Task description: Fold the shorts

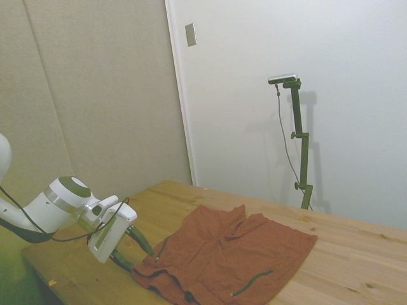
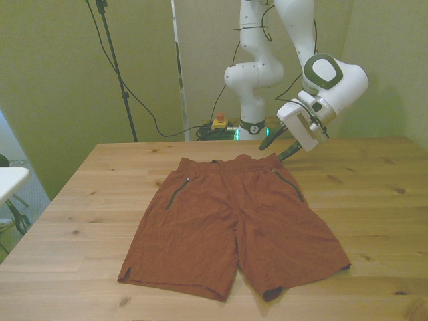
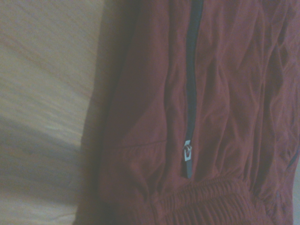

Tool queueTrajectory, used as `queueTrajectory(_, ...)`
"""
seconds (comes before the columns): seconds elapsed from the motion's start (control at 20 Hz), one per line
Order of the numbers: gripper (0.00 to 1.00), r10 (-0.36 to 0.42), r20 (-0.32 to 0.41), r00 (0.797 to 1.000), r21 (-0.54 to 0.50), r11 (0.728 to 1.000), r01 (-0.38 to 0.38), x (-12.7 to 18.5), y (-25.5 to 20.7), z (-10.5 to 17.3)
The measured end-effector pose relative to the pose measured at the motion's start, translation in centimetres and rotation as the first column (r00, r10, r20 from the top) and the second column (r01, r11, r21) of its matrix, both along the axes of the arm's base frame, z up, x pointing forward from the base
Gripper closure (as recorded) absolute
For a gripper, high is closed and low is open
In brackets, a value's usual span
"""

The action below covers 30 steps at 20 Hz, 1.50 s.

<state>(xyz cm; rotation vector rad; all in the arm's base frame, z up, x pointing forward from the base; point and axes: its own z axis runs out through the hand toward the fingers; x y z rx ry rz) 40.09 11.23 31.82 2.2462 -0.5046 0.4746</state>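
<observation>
The shorts (image 2: 234, 224) lay spread flat on the wooden table (image 2: 374, 200), waistband toward the table's far edge and both legs pointing toward the near edge — a rust-red, wrinkled pair much wider than the gripper. In the front view a dark zipper pocket (image 2: 176, 194) ran down the hip on that view's left, and a second zipper pocket (image 2: 288, 184) marked the hip on its right. The two leg hems ended short of the near edge, apart from each other, with a narrow split between the legs.

The white arm (image 2: 267, 63) reached down from behind the far edge, and its gripper (image 2: 279, 148) hung just above the waistband corner on the front view's right. Its dark fingers (image 2: 289, 151) stood fully open, a wide gap between them, holding nothing. From the side view the gripper (image 1: 135, 249) sat low over the table, its fingers right at the fabric's edge — whether they touched the cloth could not be told there.

The wrist view showed the shorts (image 3: 225, 93) close up and soft of focus: a dark zipper line with a small metal pull (image 3: 188, 152), the gathered waistband nearby, and bare wood beside the fabric.
</observation>
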Motion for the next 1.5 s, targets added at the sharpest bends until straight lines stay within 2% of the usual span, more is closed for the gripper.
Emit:
queueTrajectory(0.45,1.00,-0.001,0.022,1.000,0.048,0.999,0.000,0.9,0.3,-0.4)
queueTrajectory(1.0,1.00,0.004,0.009,1.000,0.070,0.998,-0.004,1.1,0.4,-1.5)
queueTrajectory(1.5,1.00,-0.053,0.009,0.999,0.189,0.981,0.050,1.4,1.1,-0.9)
